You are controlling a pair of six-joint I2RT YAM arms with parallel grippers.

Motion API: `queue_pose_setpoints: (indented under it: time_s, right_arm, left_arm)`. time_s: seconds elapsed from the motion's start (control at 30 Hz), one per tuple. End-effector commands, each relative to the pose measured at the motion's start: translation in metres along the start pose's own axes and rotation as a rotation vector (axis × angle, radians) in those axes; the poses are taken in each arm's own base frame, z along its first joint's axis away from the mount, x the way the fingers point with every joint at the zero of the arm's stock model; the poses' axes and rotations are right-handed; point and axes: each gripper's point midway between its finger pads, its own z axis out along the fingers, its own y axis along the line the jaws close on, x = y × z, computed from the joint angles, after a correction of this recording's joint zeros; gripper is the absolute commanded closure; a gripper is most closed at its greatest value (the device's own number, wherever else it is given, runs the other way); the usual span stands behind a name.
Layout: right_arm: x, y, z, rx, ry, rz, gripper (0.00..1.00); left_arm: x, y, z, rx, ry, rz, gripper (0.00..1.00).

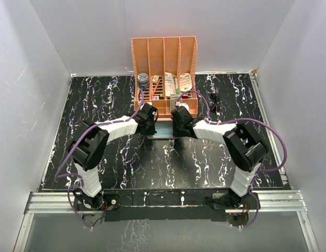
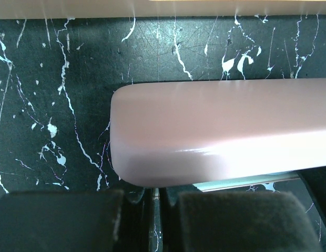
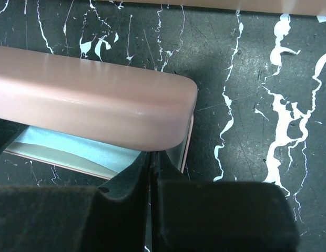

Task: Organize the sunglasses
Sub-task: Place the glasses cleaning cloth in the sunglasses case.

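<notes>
The pink glasses case [image 2: 215,131] lies in front of the organizer with its lid raised, and its light blue inside [image 3: 73,149] shows beneath. My left gripper [image 2: 155,190] is shut, with its tips right at the case's left end, under the lid's edge. At the right end my right gripper [image 3: 152,157] is shut too, its tips under the lid's corner beside the thin pink lower rim [image 3: 189,142]. In the top view both grippers [image 1: 151,131] [image 1: 177,131] flank the case [image 1: 163,130]. A small dark shape, likely the sunglasses [image 1: 213,100], lies right of the organizer.
An orange desk organizer [image 1: 189,52] holding several small items stands just behind the case, at the back middle of the black marbled table [image 1: 110,168]. White walls close in the left, right and back. Purple cables loop off both arms.
</notes>
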Motion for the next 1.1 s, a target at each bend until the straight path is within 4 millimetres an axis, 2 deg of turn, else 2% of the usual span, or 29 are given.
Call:
queue_pose_setpoints:
  time_s: [0.0,0.2,0.53,0.77,1.07]
  right_arm:
    - [-0.014,0.0,0.002,0.015,-0.037,-0.003,1.0]
    - [-0.016,-0.001,0.0,0.017,-0.047,0.002,0.96]
    - [-0.018,0.0,-0.001,0.016,-0.05,0.006,0.89]
    - [-0.019,0.0,-0.002,0.015,-0.053,0.006,0.83]
    - [-0.023,0.002,-0.004,0.012,-0.062,0.006,0.81]
  left_arm:
    - [0.012,0.016,0.005,-0.062,0.046,0.005,1.0]
    - [0.007,0.022,0.002,-0.103,0.032,0.002,0.99]
    - [0.006,0.023,0.0,-0.112,0.024,-0.007,0.88]
    - [0.006,0.022,0.001,-0.108,0.03,-0.007,0.87]
    - [0.0,0.021,-0.003,-0.114,0.019,-0.002,0.87]
